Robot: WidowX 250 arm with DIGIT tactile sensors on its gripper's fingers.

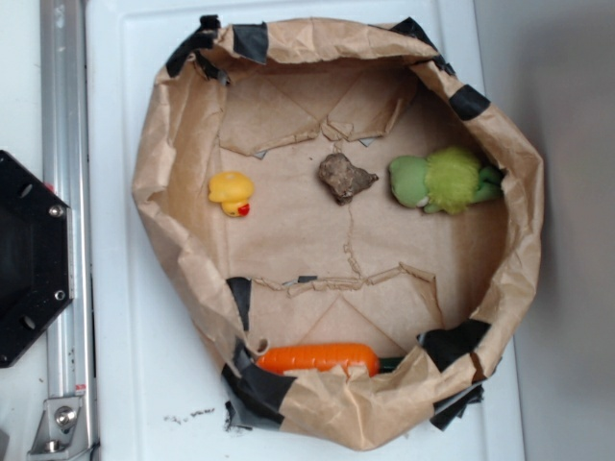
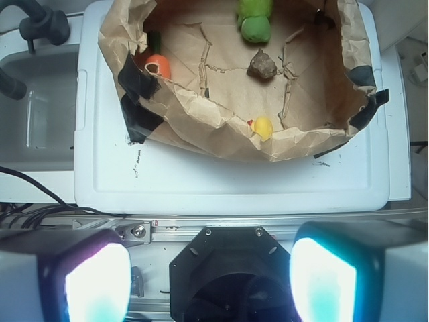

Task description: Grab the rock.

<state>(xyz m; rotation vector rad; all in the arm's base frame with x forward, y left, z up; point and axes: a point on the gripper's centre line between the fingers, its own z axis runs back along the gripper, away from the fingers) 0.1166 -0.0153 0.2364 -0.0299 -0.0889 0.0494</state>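
The rock (image 1: 346, 177), a rough brownish-grey lump, lies near the middle of the brown paper-lined bowl (image 1: 163, 182). In the wrist view the rock (image 2: 262, 66) shows far ahead, inside the paper wall (image 2: 201, 117). My gripper (image 2: 211, 282) hangs well back from the bowl, above the black robot base, open, with nothing between its two glowing fingers (image 2: 97, 285). The gripper is out of the exterior view.
A yellow duck toy (image 1: 233, 193) lies left of the rock and a fuzzy green plush (image 1: 444, 180) right of it. An orange carrot-like toy (image 1: 320, 359) rests against the bowl's near wall. The black base (image 1: 29, 259) and a metal rail (image 1: 65, 192) stand at the left.
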